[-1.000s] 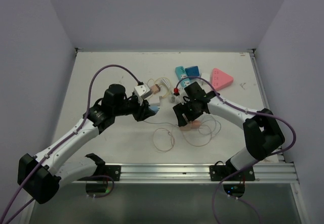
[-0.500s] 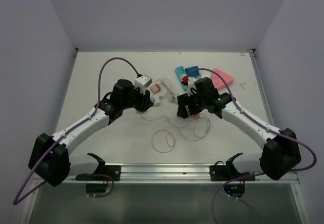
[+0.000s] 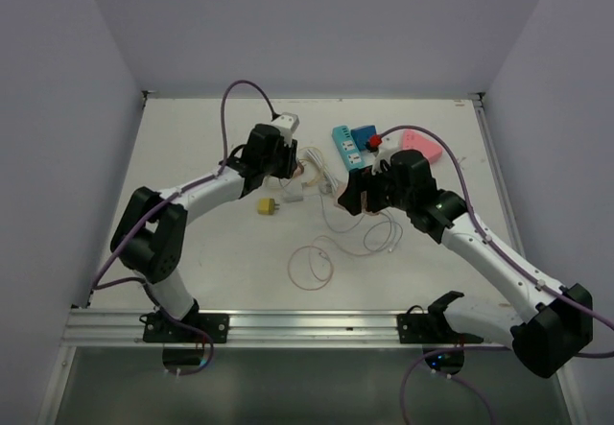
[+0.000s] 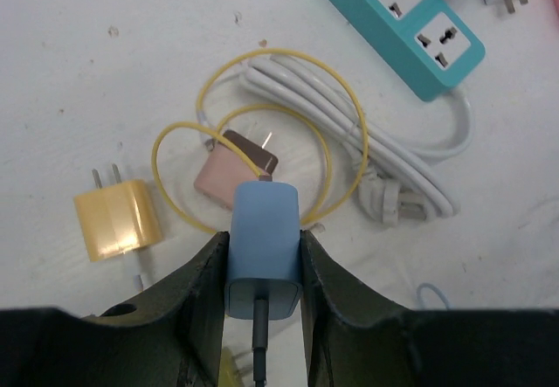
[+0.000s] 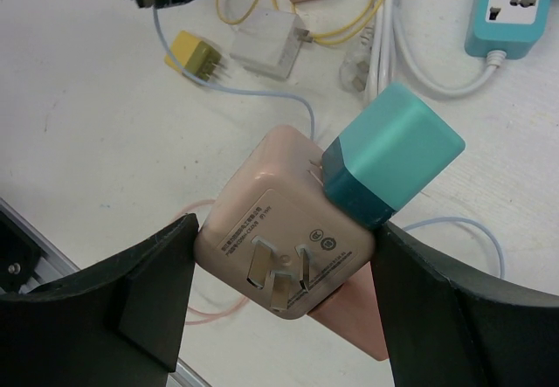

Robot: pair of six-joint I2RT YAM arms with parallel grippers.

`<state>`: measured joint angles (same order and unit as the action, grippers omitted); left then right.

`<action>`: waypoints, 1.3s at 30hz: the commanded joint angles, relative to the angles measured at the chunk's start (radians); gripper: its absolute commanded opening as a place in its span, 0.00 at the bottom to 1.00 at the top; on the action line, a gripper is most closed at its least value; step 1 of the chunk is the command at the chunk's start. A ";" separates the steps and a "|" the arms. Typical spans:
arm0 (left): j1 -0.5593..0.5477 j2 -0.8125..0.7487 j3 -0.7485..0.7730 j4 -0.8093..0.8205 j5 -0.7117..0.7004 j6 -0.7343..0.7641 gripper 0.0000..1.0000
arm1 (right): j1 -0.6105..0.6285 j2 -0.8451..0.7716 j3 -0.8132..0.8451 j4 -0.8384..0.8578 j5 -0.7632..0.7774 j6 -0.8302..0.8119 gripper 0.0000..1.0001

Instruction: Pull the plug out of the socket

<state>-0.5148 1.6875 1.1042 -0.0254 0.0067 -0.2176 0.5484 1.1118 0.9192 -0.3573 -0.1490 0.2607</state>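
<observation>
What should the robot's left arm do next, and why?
Probably lower the blue charger to the table and let it go. The left gripper is shut on that charger, while the teal plug sits plugged into the pink socket block held by the right gripper. The left gripper likely needs to be free to pull that plug out.

White table [image 3: 211, 252], teal power strip [image 3: 342, 144], yellow charger [image 3: 268, 207]

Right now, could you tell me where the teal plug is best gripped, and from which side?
Probably take the teal plug across the flat sides of its light outer half, coming from its free end: that juts clear of the pink adapter.
</observation>
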 commanded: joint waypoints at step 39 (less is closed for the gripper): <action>0.016 -0.678 -0.317 -0.409 -0.316 -0.404 0.99 | 0.226 0.400 0.125 0.153 0.014 0.072 0.00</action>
<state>-0.5102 1.0771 0.8341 -0.3496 -0.2184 -0.5625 0.7406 1.4628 0.9600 -0.2668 -0.1951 0.3462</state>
